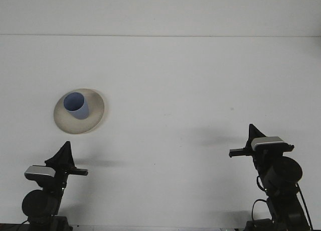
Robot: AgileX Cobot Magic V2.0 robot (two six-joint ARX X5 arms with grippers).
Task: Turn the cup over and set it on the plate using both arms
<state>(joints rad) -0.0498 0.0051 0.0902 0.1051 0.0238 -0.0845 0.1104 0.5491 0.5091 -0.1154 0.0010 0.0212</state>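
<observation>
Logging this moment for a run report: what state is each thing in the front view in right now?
Blue cup: upright, mouth up, standing on the plate.
Plate: flat on the table, holding the cup.
Left gripper: low, near the plate, holding nothing.
Right gripper: low at the right, away from both, holding nothing.
</observation>
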